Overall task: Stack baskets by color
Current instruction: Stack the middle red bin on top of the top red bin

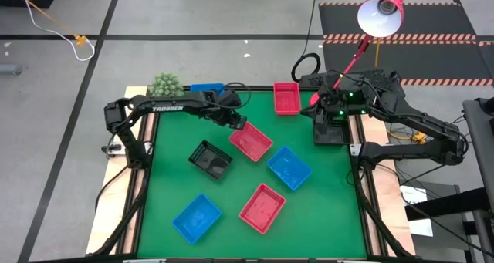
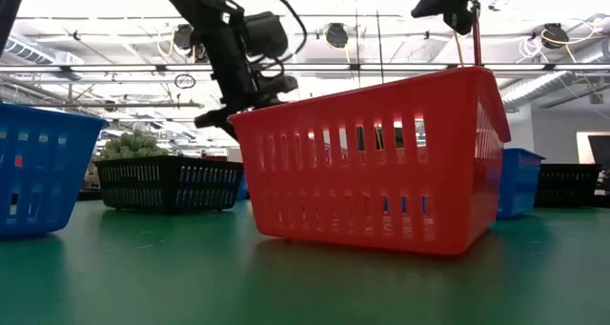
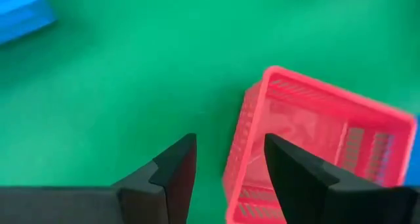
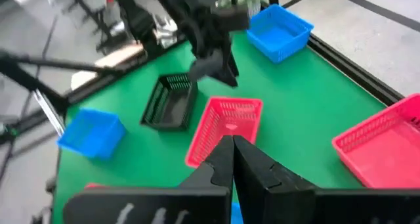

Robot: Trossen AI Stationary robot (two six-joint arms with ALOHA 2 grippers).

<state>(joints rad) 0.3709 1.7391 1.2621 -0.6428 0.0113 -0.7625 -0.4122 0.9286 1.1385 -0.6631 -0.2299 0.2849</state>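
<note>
So from above I see no stacks yet: eight baskets lie single on the mat (image 1: 166,163), and my left gripper (image 1: 240,124) hangs spread at the middle red basket (image 1: 250,143). Its wrist view shows that basket's (image 3: 315,152) wall between open fingers, ungripped. The right gripper (image 4: 231,159) waits pressed together.

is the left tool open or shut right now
Open: the left tool's two dark fingers stand apart over the rim of a red basket.
</note>
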